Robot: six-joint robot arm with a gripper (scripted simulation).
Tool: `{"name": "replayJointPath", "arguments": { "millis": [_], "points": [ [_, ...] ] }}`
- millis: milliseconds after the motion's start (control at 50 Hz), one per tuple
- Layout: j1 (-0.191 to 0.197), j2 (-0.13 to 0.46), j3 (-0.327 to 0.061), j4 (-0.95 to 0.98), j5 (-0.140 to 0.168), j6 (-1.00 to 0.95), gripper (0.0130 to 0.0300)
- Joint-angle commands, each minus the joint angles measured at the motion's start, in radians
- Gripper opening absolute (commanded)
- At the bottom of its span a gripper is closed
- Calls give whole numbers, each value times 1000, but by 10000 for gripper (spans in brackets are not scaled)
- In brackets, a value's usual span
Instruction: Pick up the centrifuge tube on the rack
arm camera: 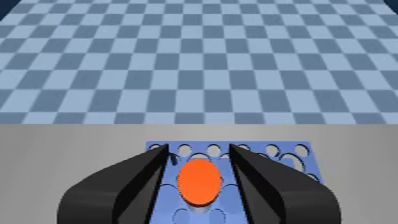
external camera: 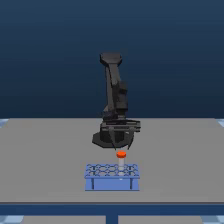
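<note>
The light-blue rack (external camera: 111, 177) stands on the grey table, in front of the black arm. The centrifuge tube's orange-red cap (external camera: 121, 155) shows just above the rack's back rows; its pale body is hard to make out. My gripper (external camera: 122, 148) hangs directly over it. In the wrist view the two black fingers (arm camera: 142, 185) flank the orange cap (arm camera: 199, 181) closely, one on each side, with a thin strip of blue rack (arm camera: 284, 155) still showing beside the cap. A pale bit of the tube (arm camera: 201, 212) shows under the cap. The gripper is open around the cap.
The grey table (external camera: 45, 150) spreads to both sides of the rack. Its front edge runs just below the rack in the exterior view. A blue checkered floor (arm camera: 199, 60) lies beyond the table in the wrist view.
</note>
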Motion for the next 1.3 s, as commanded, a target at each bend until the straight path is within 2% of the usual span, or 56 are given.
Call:
{"name": "replayJointPath", "arguments": {
  "millis": [20, 600, 960, 1300],
  "points": [
    [0, 0, 3, -25, -2, 27, 300],
    [-1, 19, 27, -249, -27, 254, 300],
    [-1, 61, 52, -469, -76, 479, 300],
    [-1, 90, 67, -565, -110, 578, 300]
  ]
}}
